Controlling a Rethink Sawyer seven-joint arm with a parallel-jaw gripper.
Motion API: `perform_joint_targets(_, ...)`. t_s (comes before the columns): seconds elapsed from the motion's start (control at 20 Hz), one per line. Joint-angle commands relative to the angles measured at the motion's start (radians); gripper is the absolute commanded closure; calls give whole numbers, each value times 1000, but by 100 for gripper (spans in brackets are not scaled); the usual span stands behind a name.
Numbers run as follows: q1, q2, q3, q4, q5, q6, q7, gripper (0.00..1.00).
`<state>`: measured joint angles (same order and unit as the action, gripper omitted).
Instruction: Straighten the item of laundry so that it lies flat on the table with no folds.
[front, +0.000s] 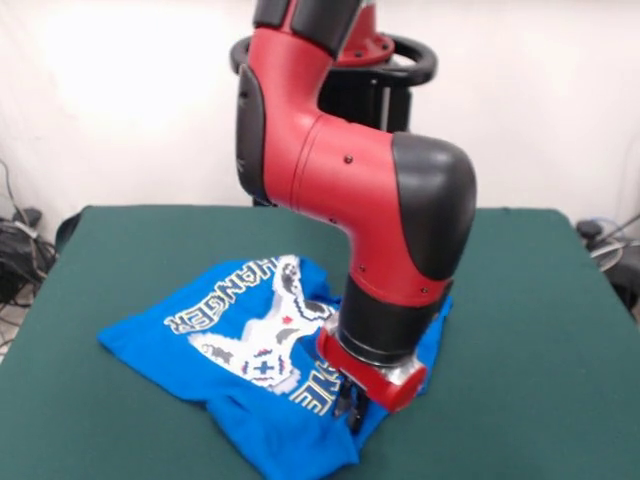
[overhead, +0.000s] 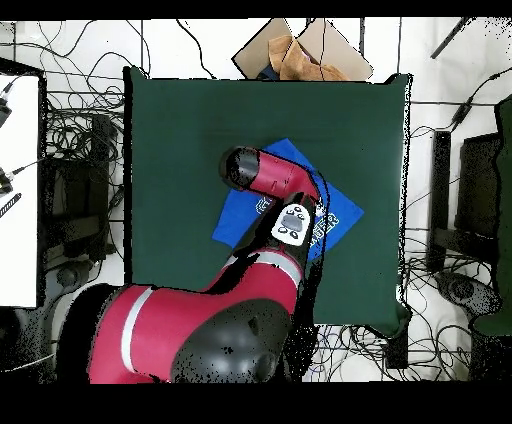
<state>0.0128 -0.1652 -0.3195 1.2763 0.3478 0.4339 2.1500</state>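
You've got the red-black arm's gripper (front: 352, 408) down on the rumpled bright blue printed T-shirt (front: 240, 340), claw state can't tell, so drag slow & low across the dark green felt table (front: 540, 330) w/o bunching.

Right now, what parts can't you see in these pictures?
- Front view: the hand is mostly tucked under the arm's red wrist.
- Front view: the T-shirt has its right part behind the arm, and its near hem meets the bottom edge.
- Overhead view: the arm covers the middle of the shirt and the hand completely.
- Overhead view: the shirt's lettering is too small to read.
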Motion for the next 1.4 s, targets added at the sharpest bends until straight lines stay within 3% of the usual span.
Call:
perform_joint_targets(0.05, 45, 102, 199, -7, 124, -40, 270, 100)
perform_joint_targets(0.6, 53, 66, 253, 55, 220, -77, 264, 100)
perform_joint_targets(0.85, 28, 39, 313, 96, 225, -168, 221, 100)
perform_joint_targets(1.1, 61, 98, 265, 25, 233, -219, 246, 100)
perform_joint_targets(1.25, 95, 115, 184, 3, 239, -147, 261, 100)
perform_joint_targets(1.3, 107, 117, 160, 2, 248, -116, 266, 0)
perform_joint_targets(1.4, 139, 134, 99, -22, 255, -54, 305, 0)
